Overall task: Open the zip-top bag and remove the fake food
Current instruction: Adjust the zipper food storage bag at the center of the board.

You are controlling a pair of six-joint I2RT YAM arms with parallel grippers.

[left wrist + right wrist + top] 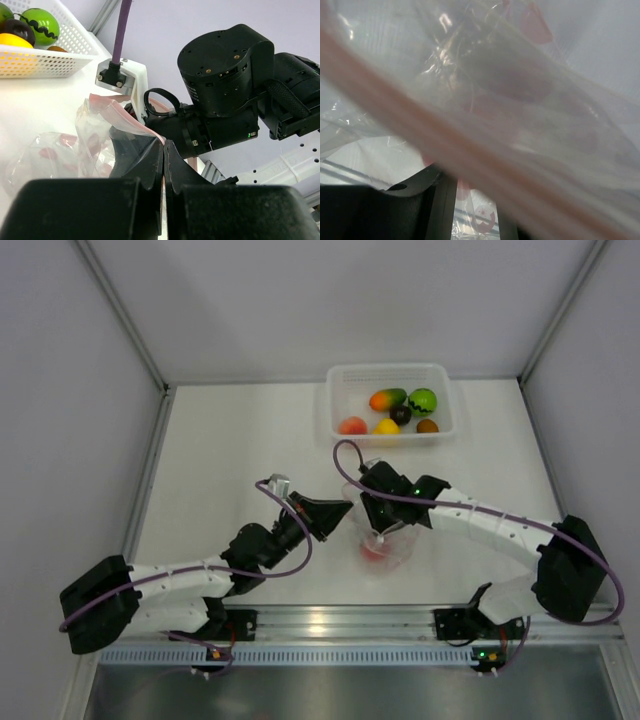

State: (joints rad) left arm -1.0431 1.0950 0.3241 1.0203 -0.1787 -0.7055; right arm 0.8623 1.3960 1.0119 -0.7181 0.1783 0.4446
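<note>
The zip-top bag (392,543) lies at the table's front centre, with one pink-red fruit (372,550) inside. My left gripper (346,511) is shut on the bag's edge. In the left wrist view the jaws (164,146) pinch the pink zip strip (131,118), with the crinkly bag (75,150) to the left. My right gripper (384,530) points down into the bag's mouth. In the right wrist view clear plastic (520,90) fills the frame, and the fingers (436,200) stand a little apart around my right gripper (475,197). Several fruits, among them mango (387,398) and green (423,400), lie in the tray.
The white tray (336,390) stands at the back centre-right; its mesh wall (45,62) shows in the left wrist view. The right arm's black wrist (225,85) is close in front of my left gripper. Grey walls enclose the table; a metal rail (330,620) runs along the front.
</note>
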